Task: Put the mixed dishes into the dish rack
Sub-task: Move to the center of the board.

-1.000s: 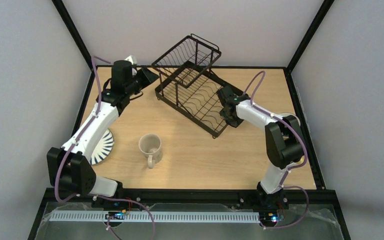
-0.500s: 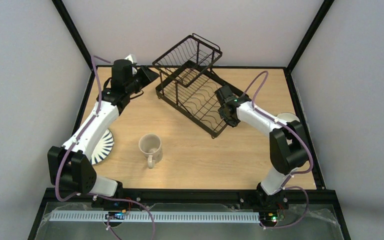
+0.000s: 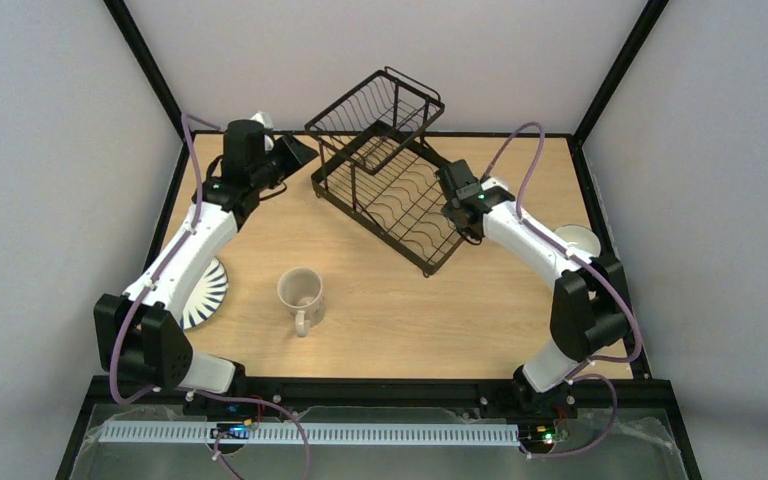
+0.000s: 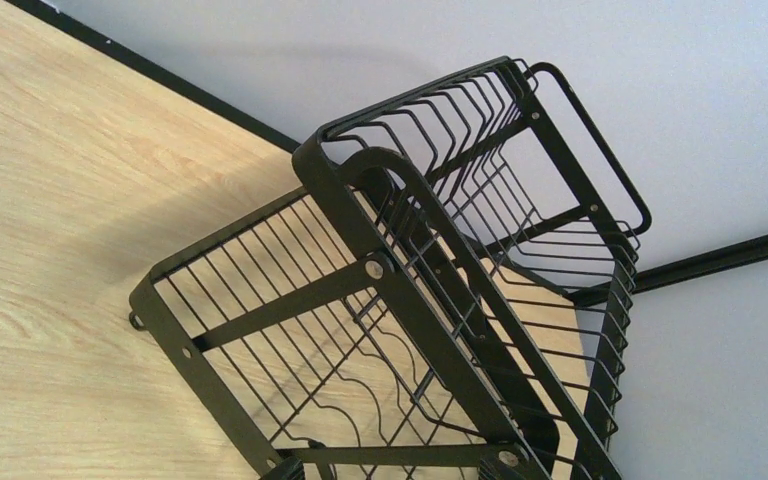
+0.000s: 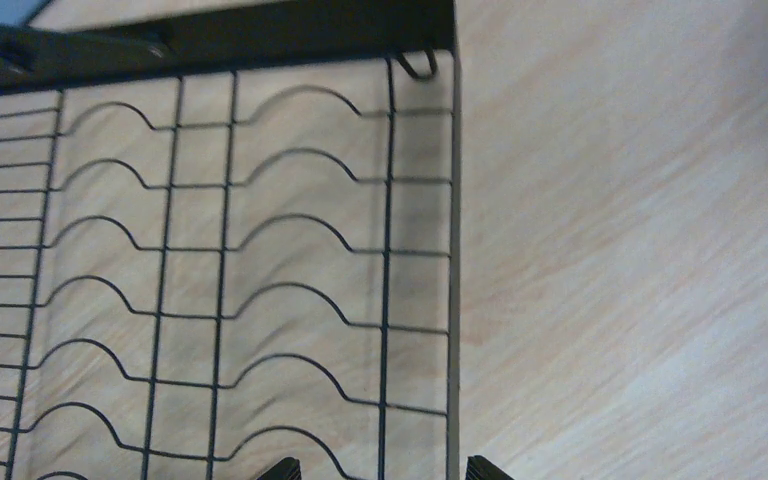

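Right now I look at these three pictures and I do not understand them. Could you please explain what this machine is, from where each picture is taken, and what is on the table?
These are two robot arms, bolted at the near edge of a wooden table. The wide picture comes from a camera above and behind them. The other two come from a small camera on each wrist. On the table are a black wire dish rack, a beige mug and a striped plate. The left hand is beside the rack's left end, and it is open. The right hand is open over the rack's right edge. I see nothing held.
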Robot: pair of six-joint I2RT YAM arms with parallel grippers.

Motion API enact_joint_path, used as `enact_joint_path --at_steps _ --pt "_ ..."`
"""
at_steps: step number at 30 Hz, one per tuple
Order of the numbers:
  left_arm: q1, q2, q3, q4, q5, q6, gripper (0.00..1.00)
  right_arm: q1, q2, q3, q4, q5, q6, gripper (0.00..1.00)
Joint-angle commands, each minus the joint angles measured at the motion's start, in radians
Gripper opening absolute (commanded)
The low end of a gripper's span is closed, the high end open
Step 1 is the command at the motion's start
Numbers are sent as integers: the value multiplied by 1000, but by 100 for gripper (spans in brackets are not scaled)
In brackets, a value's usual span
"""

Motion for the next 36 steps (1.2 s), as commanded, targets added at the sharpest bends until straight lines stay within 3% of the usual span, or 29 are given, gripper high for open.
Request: enact_joint_path --at_steps 1,7,13,24,36 --pt "-4 -44 28 -51 22 -29 99 7 -34 65 81 149 -234 95" --pt "-3 -65 12 -63 71 -21 99 -3 58 157 302 266 -726 99" --pt "-3 -87 -11 -75 111 20 99 -58 214 278 376 210 -992 100" --pt "-2 -83 -28 -70 158 49 99 -210 360 320 486 -57 -1189 100" --pt "-2 -56 5 -75 168 40 99 -271 520 500 405 -262 -1222 100"
